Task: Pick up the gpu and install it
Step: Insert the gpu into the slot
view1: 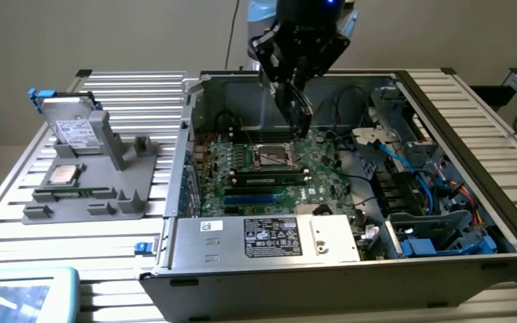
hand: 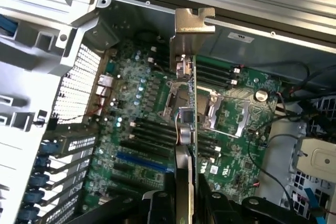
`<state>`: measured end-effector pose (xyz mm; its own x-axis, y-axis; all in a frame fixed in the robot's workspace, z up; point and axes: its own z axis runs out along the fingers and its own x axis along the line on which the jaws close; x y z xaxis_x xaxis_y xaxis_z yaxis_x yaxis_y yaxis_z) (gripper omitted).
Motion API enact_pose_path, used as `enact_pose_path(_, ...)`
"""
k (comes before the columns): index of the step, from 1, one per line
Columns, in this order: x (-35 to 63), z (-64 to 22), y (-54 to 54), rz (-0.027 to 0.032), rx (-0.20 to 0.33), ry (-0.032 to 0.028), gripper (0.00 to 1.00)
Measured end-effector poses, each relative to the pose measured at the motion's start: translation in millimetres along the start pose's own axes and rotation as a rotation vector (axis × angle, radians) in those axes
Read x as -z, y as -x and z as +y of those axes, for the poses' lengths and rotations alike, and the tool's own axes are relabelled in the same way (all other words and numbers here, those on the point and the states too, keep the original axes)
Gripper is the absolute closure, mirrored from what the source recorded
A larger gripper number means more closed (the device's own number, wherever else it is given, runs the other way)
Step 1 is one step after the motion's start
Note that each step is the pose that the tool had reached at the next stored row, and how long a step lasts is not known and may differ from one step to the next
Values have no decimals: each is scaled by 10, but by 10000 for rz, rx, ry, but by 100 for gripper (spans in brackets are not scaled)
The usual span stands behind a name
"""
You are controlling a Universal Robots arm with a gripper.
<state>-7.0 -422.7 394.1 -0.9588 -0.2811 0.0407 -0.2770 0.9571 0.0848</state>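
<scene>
Slatted metal surface (view1: 124, 84) carries an open computer case (view1: 330, 289), where the end effector (view1: 295, 94) grips the gpu (hand: 190, 35) edge-on above the motherboard (hand: 142, 129); seating probably needs it upright and square over the blue slot (hand: 144, 161).

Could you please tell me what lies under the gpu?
The motherboard, with its CPU socket and memory slots. The strip directly beneath the gpu is covered.
</scene>
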Motion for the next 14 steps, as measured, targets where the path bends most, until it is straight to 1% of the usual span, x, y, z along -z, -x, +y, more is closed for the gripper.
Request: enact_pose_path(14,-29,-2,1,196,2535,-111,73)
